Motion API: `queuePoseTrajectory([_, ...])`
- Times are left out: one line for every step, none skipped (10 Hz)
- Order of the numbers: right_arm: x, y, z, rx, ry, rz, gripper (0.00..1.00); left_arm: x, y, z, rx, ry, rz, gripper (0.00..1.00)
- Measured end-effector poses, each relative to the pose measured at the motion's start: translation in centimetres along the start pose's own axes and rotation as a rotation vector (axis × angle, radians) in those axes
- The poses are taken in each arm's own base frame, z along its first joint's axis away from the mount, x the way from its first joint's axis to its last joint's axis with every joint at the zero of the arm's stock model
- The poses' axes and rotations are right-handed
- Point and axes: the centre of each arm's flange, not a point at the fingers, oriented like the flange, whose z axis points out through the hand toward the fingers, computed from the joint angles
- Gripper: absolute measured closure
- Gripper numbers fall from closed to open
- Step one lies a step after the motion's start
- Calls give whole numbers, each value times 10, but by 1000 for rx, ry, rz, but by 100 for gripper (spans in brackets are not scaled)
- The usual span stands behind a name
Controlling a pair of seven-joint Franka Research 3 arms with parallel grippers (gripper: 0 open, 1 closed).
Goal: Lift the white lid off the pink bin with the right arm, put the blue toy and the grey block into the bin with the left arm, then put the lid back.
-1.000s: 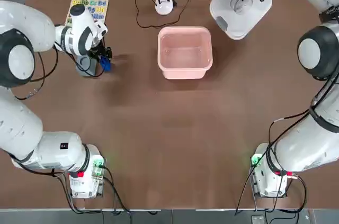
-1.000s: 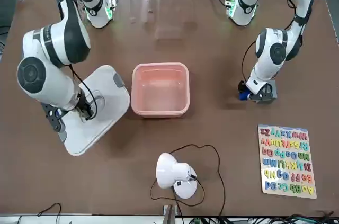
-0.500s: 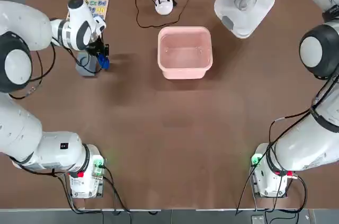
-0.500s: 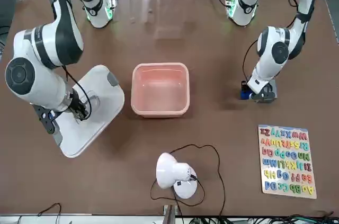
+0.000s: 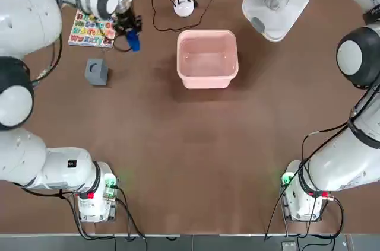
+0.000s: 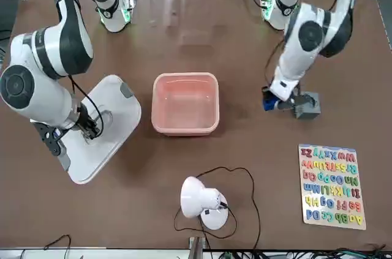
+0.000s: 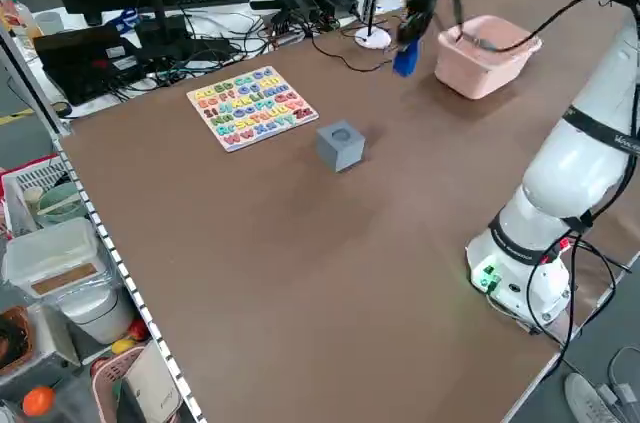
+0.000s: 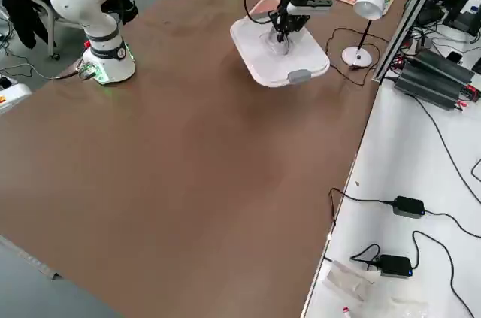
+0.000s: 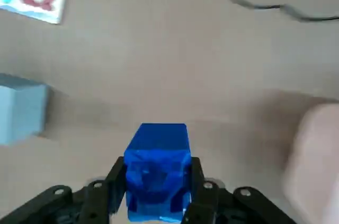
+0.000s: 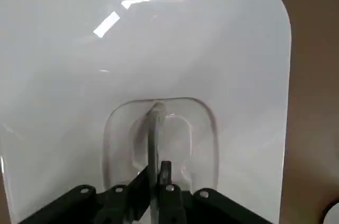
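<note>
Left jaws (image 9: pixel 158 189): grasping the blue toy (image 9: pixel 158 173), above the desk (image 5: pixel 196 162). Right jaws (image 10: pixel 157 181): clenched on the lid's (image 10: pixel 69 75) handle (image 10: pixel 154 144). Bin (image 5: pixel 207 59): open, between the arms. Block (image 5: pixel 96 72): on the desk, left of the bin.

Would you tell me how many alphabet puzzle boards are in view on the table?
1. The alphabet board lies flat at the table's far left, beyond the grey block. The left arm partly covers it from overhead, but the front view shows it whole.
</note>
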Motion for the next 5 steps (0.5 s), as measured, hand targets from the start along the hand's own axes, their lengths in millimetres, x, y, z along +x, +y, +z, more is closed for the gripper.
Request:
queuePoseTrajectory([-2,0,1,-9,-7,-2,92,-17,41,-23,-54,5,-68,49])
queuePoseTrajectory([-4,1,3,-28,-20,-5,92,-31,81,-37,-106,-3,-132,49])
queuePoseTrajectory([-7,2,5,-41,-31,-8,92,-41,120,-40,-143,-27,-175,49])
queuePoseTrajectory([-9,2,7,-49,-36,-11,92,-54,159,-30,-147,-40,-202,49])
queuePoseTrajectory([-9,2,9,-55,-40,-11,92,-66,190,-10,-135,-48,-221,49])
